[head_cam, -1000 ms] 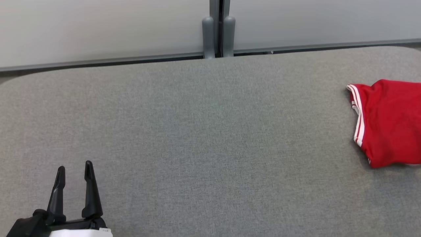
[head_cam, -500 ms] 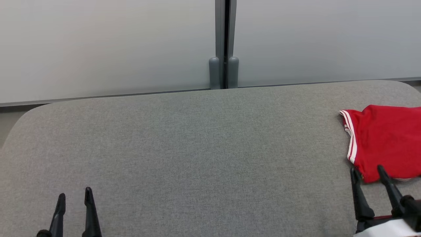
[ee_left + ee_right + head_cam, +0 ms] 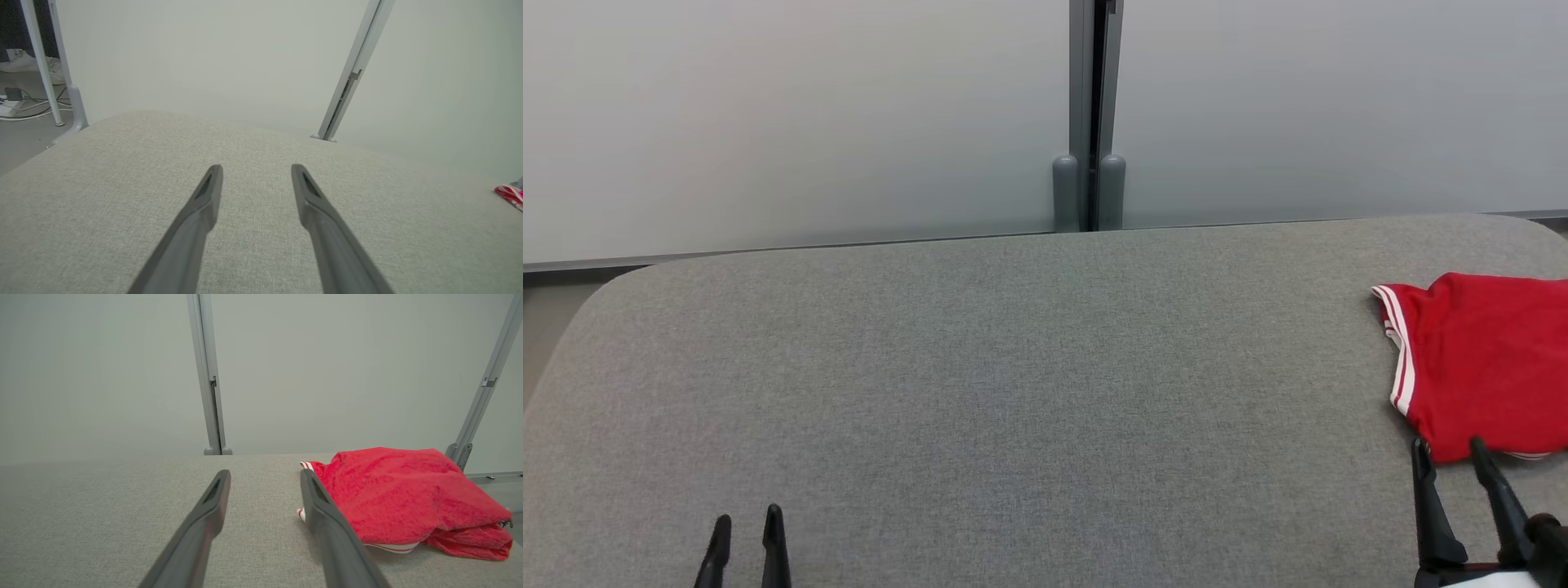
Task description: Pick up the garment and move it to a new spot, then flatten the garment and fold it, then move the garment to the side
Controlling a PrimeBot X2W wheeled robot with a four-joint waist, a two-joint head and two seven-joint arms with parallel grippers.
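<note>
Garment look: a red cloth garment (image 3: 1486, 367) with two thin white stripes along its edge. It lies bunched and loosely doubled over, not spread flat. From the right wrist view, a lower red layer and a strip of white trim stick out under the top layer.
Garment resting place: on the grey fabric-covered tabletop (image 3: 1013, 367) with rounded corners, at its right-hand end, cut off by the edge of the head view.
Garment to right end effector: just ahead of the right end effector (image 3: 1448, 447) and off to its right side. The near hem sits about level with the fingertips, and the right-hand finger overlaps the cloth's edge. Whether it touches the cloth I cannot tell.
Garment to left end effector: well apart from the left end effector (image 3: 747, 518), far off to its right. The left wrist view catches a sliver of red at its far right edge.
Right end effector state: released, its two long dark fingers spread with grey tabletop showing between them, gripping nothing.
Left end effector state: released as well, fingers parted over the grey fabric, gripping nothing.
Beyond the fingertips: pale grey wall panels (image 3: 768, 122) joined by a grey metal post (image 3: 1094, 114), standing past the tabletop's far edge.
Forward-left of the left end effector: white shoes (image 3: 24, 63) and loose cables (image 3: 28, 108) on the floor.
</note>
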